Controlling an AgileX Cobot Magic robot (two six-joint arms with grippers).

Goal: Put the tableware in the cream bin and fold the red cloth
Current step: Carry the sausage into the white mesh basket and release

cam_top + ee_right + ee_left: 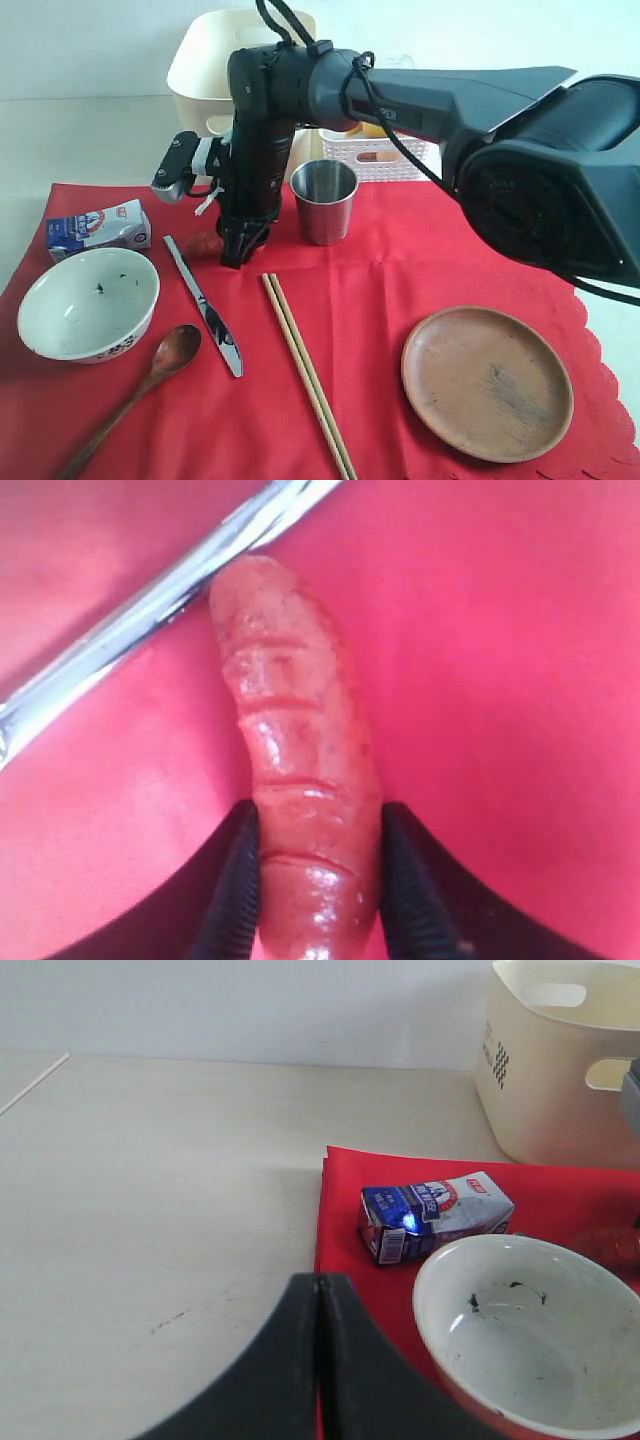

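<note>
1. The right claw clasps a glossy reddish sausage lying on the bright red scalloped cloth.
2. The left claw is clenched and empty at the cloth's edge.
3. On the cloth:
   - white ceramic bowl
   - steel cup
   - metal knife
   - dark wooden spoon
   - wooden chopsticks
   - round brown wooden plate
4. The tall cream plastic bin stands beyond the cloth's far edge.
5. The bowl is probably heavy, slick and breakable, so pinch its rim.

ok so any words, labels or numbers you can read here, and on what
Nothing reads clearly.
milk carton: blue and red printing, too blurred to read.
cream bin: small dark marks on its wall, too small to read.
</note>
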